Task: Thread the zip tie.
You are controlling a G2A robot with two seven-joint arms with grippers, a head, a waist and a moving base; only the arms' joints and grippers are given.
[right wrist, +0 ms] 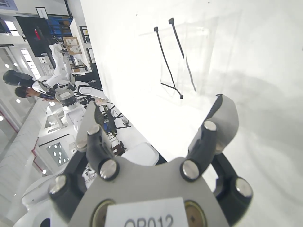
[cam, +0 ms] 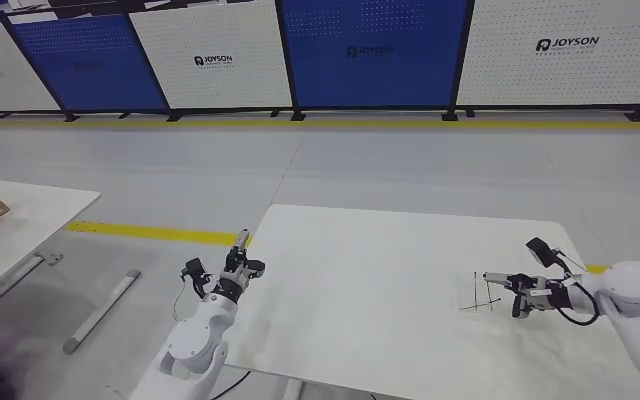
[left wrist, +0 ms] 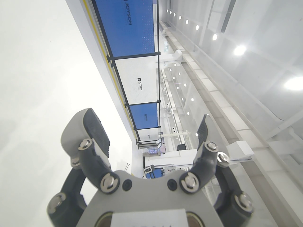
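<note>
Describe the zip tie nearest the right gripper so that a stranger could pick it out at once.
On the white table, look just in front of the right gripper. Two long zip ties run side by side there, heads away from the gripper. The wanted zip tie lies crosswise at their near ends, its head closest to the gripper.

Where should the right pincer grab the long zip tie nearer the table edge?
Likely mid-strap on that zip tie, right pincer coming straight down astride its width: it rests on a clear stand, so only the thin edges are exposed.
</note>
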